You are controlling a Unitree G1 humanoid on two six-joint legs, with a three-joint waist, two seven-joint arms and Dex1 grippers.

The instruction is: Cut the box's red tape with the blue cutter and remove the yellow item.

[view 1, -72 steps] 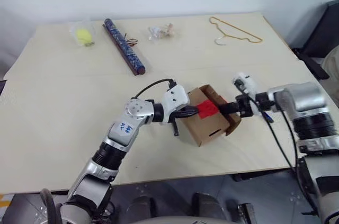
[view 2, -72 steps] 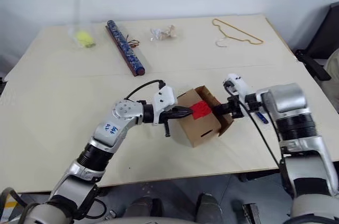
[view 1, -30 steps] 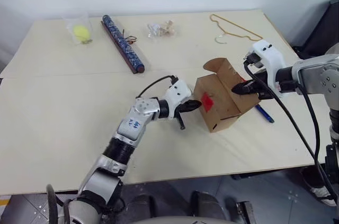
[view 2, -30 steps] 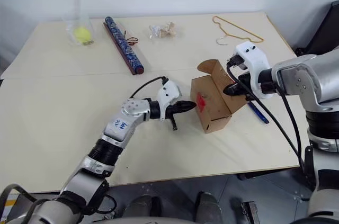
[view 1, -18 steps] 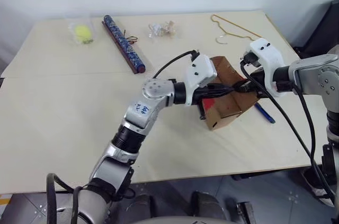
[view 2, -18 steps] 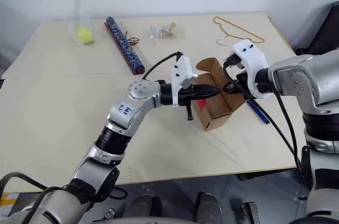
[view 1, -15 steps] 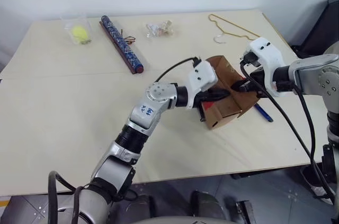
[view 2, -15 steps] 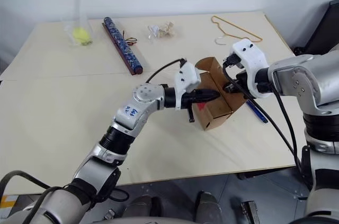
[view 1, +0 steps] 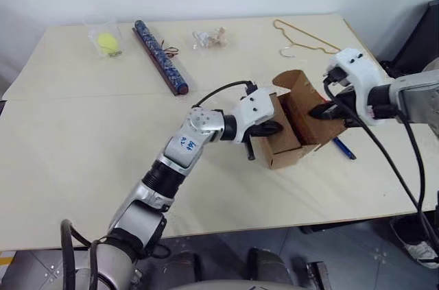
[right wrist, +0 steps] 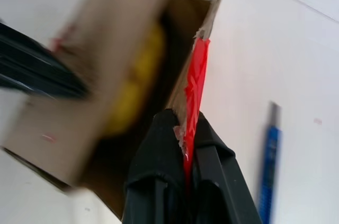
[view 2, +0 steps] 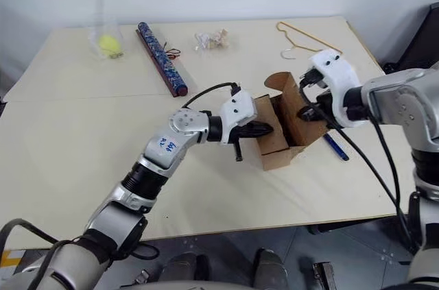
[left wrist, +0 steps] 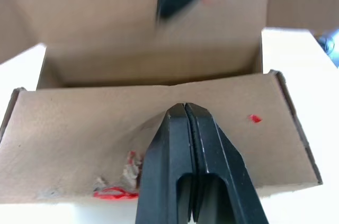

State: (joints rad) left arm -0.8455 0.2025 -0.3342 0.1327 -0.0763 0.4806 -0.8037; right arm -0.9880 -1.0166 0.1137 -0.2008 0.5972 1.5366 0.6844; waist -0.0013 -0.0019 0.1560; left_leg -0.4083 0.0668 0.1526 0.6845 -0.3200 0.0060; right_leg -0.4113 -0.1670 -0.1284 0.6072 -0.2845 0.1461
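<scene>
The brown box (view 1: 288, 142) stands open near the table's right side. My right gripper (view 1: 321, 113) is shut on its raised right flap (right wrist: 212, 17), where the torn red tape (right wrist: 195, 83) runs along the edge. The yellow item (right wrist: 139, 75) lies inside the box. My left gripper (view 1: 273, 127) is shut, with its tips (left wrist: 184, 108) pressed against the box's left flap, which bears red scraps. The blue cutter (view 1: 341, 148) lies on the table just right of the box, below my right gripper.
At the table's back lie a yellow-green ball in a clear bag (view 1: 106, 42), a long dark patterned tube (view 1: 160, 57), a small clear packet (view 1: 209, 38) and a yellow wire hanger (view 1: 302, 40). The table's right edge is close to my right arm.
My left gripper moved slightly up from the left side of the box to its left flap. The right gripper pulled its flap to the right, so the box stands more open.
</scene>
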